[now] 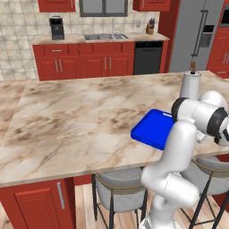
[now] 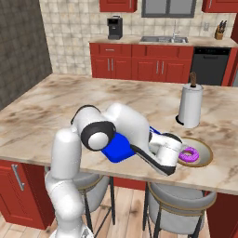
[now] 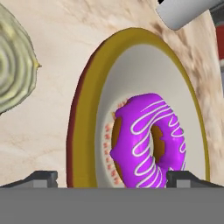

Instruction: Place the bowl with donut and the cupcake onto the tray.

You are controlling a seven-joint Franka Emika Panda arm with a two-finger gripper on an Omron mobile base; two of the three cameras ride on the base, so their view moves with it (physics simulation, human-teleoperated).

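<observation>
Bowl (image 3: 131, 57) — pincer (image 3: 111, 178) open above.

We see an arm (image 2: 69, 153) built of glossy white, rounded, tube-like segments. Its joints (image 2: 97, 135) are dark grey to black discs and bands set between the white shells. In the hand view two small dark grey fingers (image 3: 41, 178) show, blocky and flat-topped.
</observation>
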